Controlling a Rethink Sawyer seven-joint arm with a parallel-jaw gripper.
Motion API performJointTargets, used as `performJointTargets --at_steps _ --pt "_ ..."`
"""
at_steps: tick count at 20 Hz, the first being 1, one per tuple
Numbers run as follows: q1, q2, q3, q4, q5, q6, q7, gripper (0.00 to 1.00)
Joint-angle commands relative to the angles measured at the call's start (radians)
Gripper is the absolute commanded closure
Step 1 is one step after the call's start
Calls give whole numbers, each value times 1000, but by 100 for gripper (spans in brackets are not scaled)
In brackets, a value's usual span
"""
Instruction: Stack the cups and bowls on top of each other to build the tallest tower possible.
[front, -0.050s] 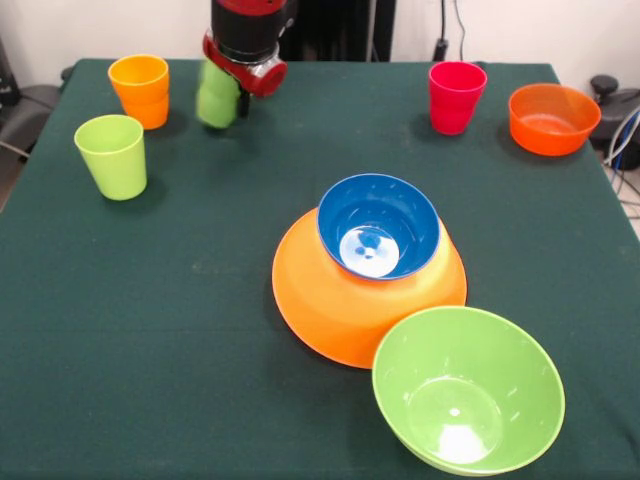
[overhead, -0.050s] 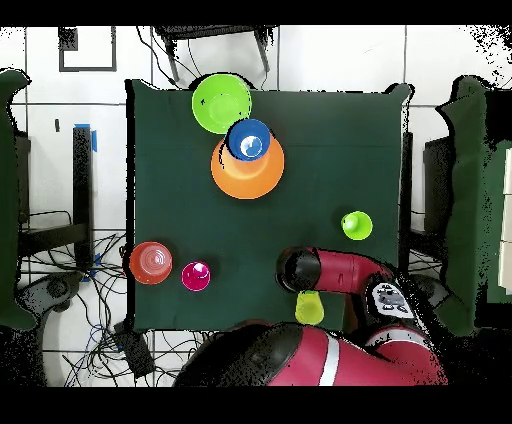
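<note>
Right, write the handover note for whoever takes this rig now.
Gripper: carrying a green cup above the table's far edge; its grip is closed.
Tower so far: blue bowl upright on the upturned orange bowl.
Loose: light green bowl against the orange one, red-orange bowl, pink cup, orange cup, lime cup.
Left: stack all of these.

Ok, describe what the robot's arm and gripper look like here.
The arm is built of thick rounded segments, glossy red with black joints, and one link bears a pale panel with dark markings. In the front view the wrist is a black cylinder ending in a red collar, with the gripper below it. No loose cables show on it.
</note>
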Motion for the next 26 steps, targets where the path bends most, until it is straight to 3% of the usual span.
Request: performJointTargets --at_steps 1,10,14,20,26 --pt "-2 20 148 5 -26 -51 -30 100" --pt "18 -242 196 -67 21 306 -189 100" --pt "-5 -307 255 -139 16 504 -312 100" --pt "-47 -362 389 -186 54 696 -400 100" --pt "-41 -316 522 -248 100 647 -404 100"
